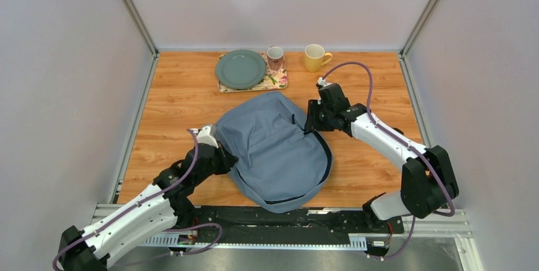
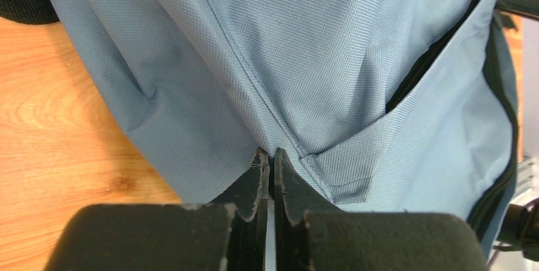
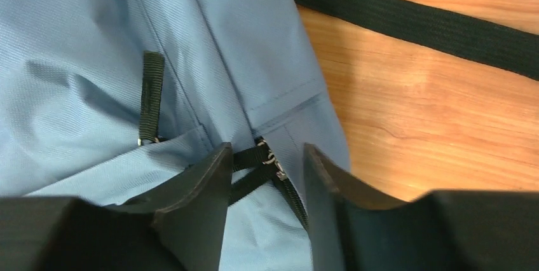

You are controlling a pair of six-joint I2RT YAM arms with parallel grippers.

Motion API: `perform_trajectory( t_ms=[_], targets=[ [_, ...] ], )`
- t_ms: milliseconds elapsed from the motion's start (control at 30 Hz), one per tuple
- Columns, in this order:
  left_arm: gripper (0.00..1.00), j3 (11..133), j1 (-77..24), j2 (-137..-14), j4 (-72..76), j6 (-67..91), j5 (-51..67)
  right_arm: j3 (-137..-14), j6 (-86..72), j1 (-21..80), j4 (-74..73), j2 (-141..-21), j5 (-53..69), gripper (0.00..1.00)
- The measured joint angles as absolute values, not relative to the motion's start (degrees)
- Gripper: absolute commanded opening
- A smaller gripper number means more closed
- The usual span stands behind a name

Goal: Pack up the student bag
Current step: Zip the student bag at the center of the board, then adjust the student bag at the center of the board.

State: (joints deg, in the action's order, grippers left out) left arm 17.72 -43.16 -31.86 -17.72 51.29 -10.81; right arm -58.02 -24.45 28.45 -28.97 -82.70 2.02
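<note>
The student bag — a large, soft grey-blue fabric backpack with black zipper trim — lies flat on the wooden tabletop, between my two arms. My left pincer is pressed together on the bag's left edge, with a thin fold of the blue cloth nipped between its black fingers. My right pincer stands spread at the bag's right side. Its fingers straddle a small metal zipper pull and the black tab fixed to it, and I cannot tell whether either finger touches them. Just left of that pull a short black webbing loop lies on the cloth, and a broad black strap runs off the bag across the bare wood. Beyond the bag's far end are a round grey-green plate on a flowered tray, a pink patterned mug at the tray's right corner and, further right, a yellow mug on the wood.
</note>
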Motion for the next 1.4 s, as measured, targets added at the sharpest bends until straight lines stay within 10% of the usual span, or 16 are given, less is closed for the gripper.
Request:
perform_trajectory(
  t_ms=[200, 333, 1067, 1400],
  targets=[
    [0.55, 24.0, -41.9, -40.8, -20.6, 46.0, -8.8, -56.7, -25.3, 25.4, -29.7, -81.3, 1.5, 0.64],
    [0.70, 25.9, -41.3, -44.7, -21.3, 44.0, -7.9, -56.6, -26.3, 21.8, -29.7, -83.2, 3.8, 0.64],
    [0.71, 53.4, -35.1, -83.6, -25.7, 30.2, 4.8, -37.4, -38.2, 24.5, -21.9, -69.7, 7.4, 0.63],
    [0.76, 63.2, -34.2, -77.1, -27.9, 26.3, 0.3, -43.2, -39.7, 26.6, -31.1, -62.1, -7.1, 0.64]
  ],
)
